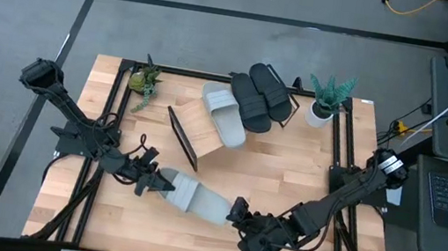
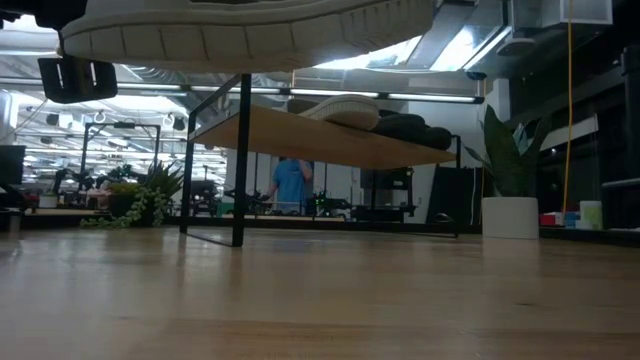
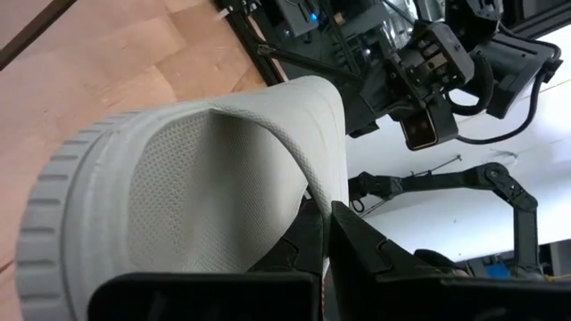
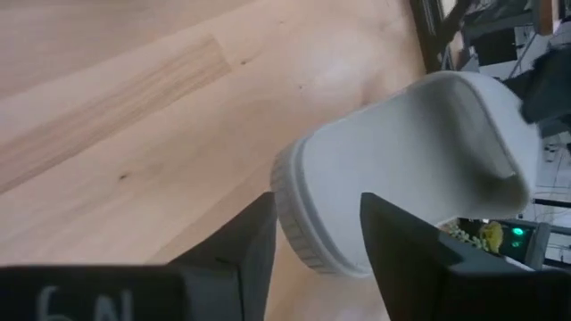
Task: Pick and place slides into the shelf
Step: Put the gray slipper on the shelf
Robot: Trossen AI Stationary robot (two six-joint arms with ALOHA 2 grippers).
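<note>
A light grey slide (image 1: 199,199) is held in the air over the table's near middle; its sole (image 2: 240,30) shows high above the tabletop in the low view. My left gripper (image 1: 157,184) is shut on its strap end. My right gripper (image 1: 239,215) is open, its fingers either side of the slide's other end (image 4: 312,209); I cannot tell whether they touch it. The shelf (image 1: 196,130) stands tilted at the far middle. It carries another grey slide (image 1: 227,117) and two black slides (image 1: 250,103) (image 1: 272,93). My left gripper holds the grey slide at its strap end, coming level from the table's left. One finger (image 3: 357,250) lies against the strap's side edge (image 3: 332,192); the slide's body hides the other finger's contact. The slide is lifted clear and lies roughly level, sole down.
A small leafy plant (image 1: 146,83) sits at the far left corner, and a plant in a white pot (image 1: 327,105) (image 2: 510,215) at the far right. A black frame (image 1: 339,160) borders the table. A person in blue (image 2: 292,185) stands far behind the shelf.
</note>
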